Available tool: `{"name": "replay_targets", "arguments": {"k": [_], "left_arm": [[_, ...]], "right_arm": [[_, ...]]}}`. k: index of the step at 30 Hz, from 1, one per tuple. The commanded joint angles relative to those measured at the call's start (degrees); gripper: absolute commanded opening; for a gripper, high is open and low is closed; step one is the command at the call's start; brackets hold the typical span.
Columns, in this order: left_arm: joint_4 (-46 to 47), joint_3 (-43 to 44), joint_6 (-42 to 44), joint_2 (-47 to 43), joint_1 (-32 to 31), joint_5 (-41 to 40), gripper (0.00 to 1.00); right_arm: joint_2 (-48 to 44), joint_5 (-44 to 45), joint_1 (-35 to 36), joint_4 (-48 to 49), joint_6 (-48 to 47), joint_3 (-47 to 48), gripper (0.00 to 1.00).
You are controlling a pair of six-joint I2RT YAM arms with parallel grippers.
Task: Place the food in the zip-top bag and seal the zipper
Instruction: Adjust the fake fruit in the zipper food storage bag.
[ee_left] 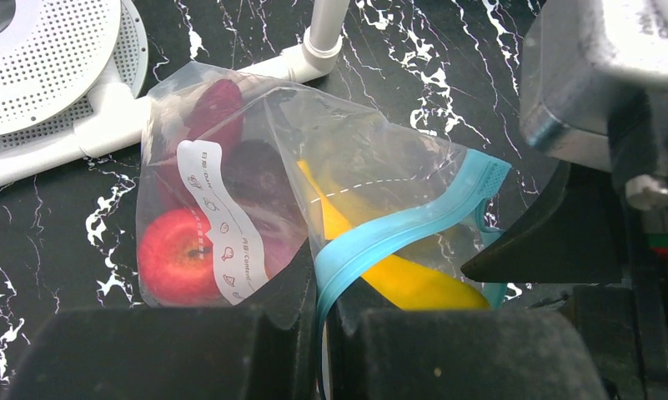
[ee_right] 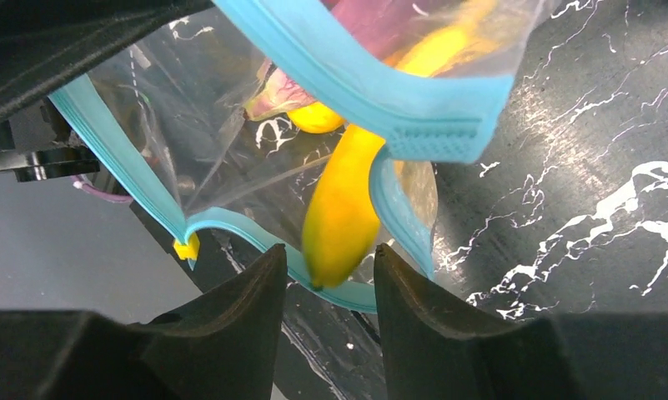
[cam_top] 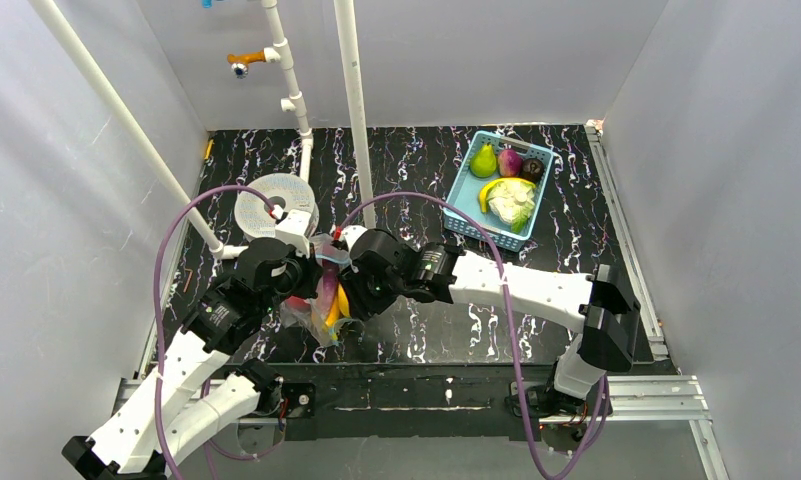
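Observation:
The clear zip-top bag point(ee_left: 347, 158) hangs between my two grippers above the table; it also shows in the top view point(cam_top: 321, 305). Inside it are a red apple point(ee_left: 176, 254), a magenta piece point(ee_left: 218, 104), a dark purple piece point(ee_left: 259, 171) and a yellow banana point(ee_left: 405, 279). My left gripper point(ee_left: 323, 321) is shut on the light-blue zipper point(ee_left: 405, 229) at one end of the mouth. My right gripper point(ee_right: 330, 271) is open at the bag's mouth, with the banana's tip point(ee_right: 339, 225) just beyond its fingertips. The zipper point(ee_right: 355, 83) gapes open around the banana.
A light-blue basket point(cam_top: 464, 190) at the back right holds a green pear, a banana, a cabbage and other toy food. A white perforated disc point(cam_top: 276, 205) and white pipes point(cam_top: 354, 110) stand behind the left gripper. Grey walls enclose the black marble table point(cam_top: 576, 180).

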Motion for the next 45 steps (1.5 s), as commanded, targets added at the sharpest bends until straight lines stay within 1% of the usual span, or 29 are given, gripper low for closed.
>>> {"name": "replay_targets", "arguments": {"k": [1, 6, 8, 14, 19, 22, 27, 30, 31, 32, 34, 37, 44, 45], "left_arm": [[0.65, -0.19, 0.49, -0.36, 0.24, -0.48, 0.0], [0.65, -0.18, 0.57, -0.54, 0.27, -0.48, 0.0], [0.65, -0.21, 0.57, -0.79, 0.27, -0.56, 0.0], [0.65, -0.29, 0.56, -1.23, 0.26, -0.6, 0.0], [0.69, -0.37, 0.47, -1.84, 0.25, -0.67, 0.0], [0.65, -0.38, 0.41, -2.05, 0.26, -0.6, 0.0], [0.65, -0.33, 0.4, -2.17, 0.28, -0.37, 0.0], [0.64, -0.32, 0.4, -2.52, 0.25, -0.41, 0.0], [0.63, -0.3, 0.4, -2.62, 0.27, -0.52, 0.0], [0.63, -0.32, 0.4, -2.76, 0.27, -0.66, 0.0], [0.58, -0.52, 0.36, -3.1, 0.27, -0.83, 0.0], [0.66, -0.6, 0.22, -3.27, 0.26, -0.67, 0.0], [0.76, -0.39, 0.39, -2.44, 0.27, -0.34, 0.0], [0.8, -0.39, 0.38, -2.39, 0.28, -0.33, 0.0]], "right_arm": [[-0.79, 1.21, 0.23, 1.44, -0.12, 2.44, 0.31], [-1.6, 1.49, 0.26, 3.56, -0.43, 2.71, 0.07], [-1.85, 1.66, 0.23, 4.6, -0.51, 3.0, 0.01], [-3.44, 3.17, 0.24, 8.01, -0.72, 3.12, 0.01], [-5.29, 7.48, 0.25, 14.26, 0.14, 2.39, 0.01], [-5.58, 8.29, 0.24, 17.33, 0.5, 2.34, 0.01], [-4.56, 7.55, 0.23, 20.13, 1.34, 2.37, 0.01], [-1.29, 8.02, 0.23, 21.22, 0.15, 1.98, 0.01], [0.1, 8.38, 0.25, 20.31, -0.13, 2.57, 0.03], [1.49, 8.71, 0.27, 18.46, -0.54, 3.71, 0.08], [3.19, 8.35, 0.23, 14.29, -1.18, 5.72, 0.22], [2.49, 6.43, 0.23, 14.18, -1.52, 4.67, 0.37], [-3.32, 5.45, 0.26, 12.34, -2.41, 2.81, 0.57], [-4.46, 4.91, 0.22, 12.7, -2.53, 2.31, 0.59]]}}
